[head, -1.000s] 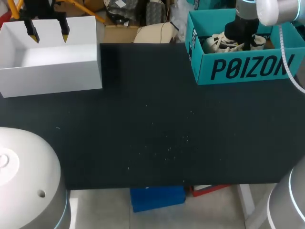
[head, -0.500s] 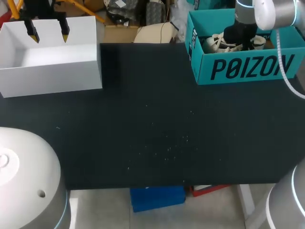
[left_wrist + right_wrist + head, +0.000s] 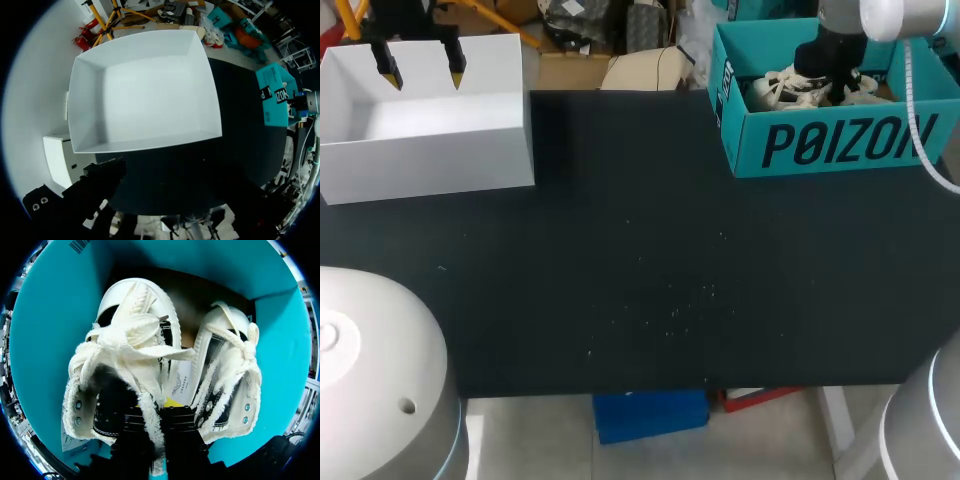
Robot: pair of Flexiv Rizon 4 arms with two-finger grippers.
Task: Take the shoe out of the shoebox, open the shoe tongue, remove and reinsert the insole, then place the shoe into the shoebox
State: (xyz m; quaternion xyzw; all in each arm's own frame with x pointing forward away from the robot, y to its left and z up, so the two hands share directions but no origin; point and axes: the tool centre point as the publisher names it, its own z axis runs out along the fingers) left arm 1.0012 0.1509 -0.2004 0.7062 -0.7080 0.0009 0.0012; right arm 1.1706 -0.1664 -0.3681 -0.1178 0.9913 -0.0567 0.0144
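Two cream-and-black sneakers with frayed edges and thick laces lie side by side in the teal shoebox (image 3: 840, 140) at the table's far right. My right gripper (image 3: 155, 416) reaches down into the box and is shut on the frayed collar edge of one shoe (image 3: 130, 340); the second shoe (image 3: 225, 365) lies beside it. In the head view the right gripper (image 3: 832, 76) is plainly visible above the shoes (image 3: 785, 88), only its fingertips down among them. My left gripper (image 3: 421, 66) hangs open over the white box, far from the shoebox (image 3: 274, 97).
An open white box (image 3: 430, 150) stands at the far left of the black tabletop (image 3: 650, 250); seen in the left wrist view, the white box (image 3: 145, 90) holds nothing. Between the two boxes the tabletop carries only small specks.
My right gripper's fingers have closed on the shoe's collar, and its wrist has shifted slightly to the right above the shoebox. The left arm has stayed still.
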